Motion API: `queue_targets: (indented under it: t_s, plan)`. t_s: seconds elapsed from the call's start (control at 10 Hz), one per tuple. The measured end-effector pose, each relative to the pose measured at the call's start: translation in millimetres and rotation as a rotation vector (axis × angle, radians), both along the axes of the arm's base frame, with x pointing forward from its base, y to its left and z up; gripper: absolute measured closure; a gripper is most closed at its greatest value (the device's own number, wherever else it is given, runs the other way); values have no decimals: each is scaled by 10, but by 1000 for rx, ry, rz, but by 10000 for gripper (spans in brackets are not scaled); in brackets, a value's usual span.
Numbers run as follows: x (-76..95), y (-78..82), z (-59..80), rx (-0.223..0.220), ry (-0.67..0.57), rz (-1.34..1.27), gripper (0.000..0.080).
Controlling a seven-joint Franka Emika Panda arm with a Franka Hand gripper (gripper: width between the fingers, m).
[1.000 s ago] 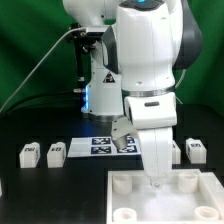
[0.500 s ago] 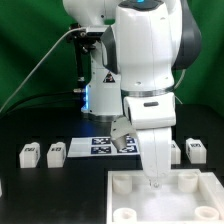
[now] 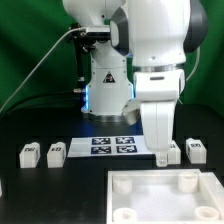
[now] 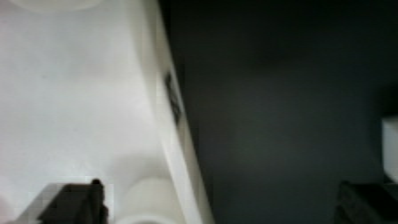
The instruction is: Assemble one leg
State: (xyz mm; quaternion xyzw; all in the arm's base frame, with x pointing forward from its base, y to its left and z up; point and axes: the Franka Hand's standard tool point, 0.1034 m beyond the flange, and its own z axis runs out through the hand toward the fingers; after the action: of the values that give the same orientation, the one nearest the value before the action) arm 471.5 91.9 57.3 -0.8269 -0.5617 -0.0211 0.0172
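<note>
The tool (image 3: 162, 157), fingers (image 4: 71, 203) spread wide and empty, hangs low over the worktop (image 3: 60, 190), the nearest leg (image 3: 176, 152) just beside it at three o'clock in the exterior view.

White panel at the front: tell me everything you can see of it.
The panel is a large flat white slab, plastic-looking, lying flat on the black table at the front, toward the exterior view's right; the frame crops its near and right sides. It has a raised rim and round corner sockets, four visible, all empty. Nothing rests on it; the gripper hangs above its far edge, apart from it.
</note>
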Motion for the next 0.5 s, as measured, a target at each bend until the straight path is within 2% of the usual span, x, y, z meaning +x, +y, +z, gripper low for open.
queue_targets:
  t_s: [0.3, 0.5]
  plan:
    - [-69, 410, 29, 14, 22, -405, 150]
    - [-108, 566, 29, 27, 42, -658, 150]
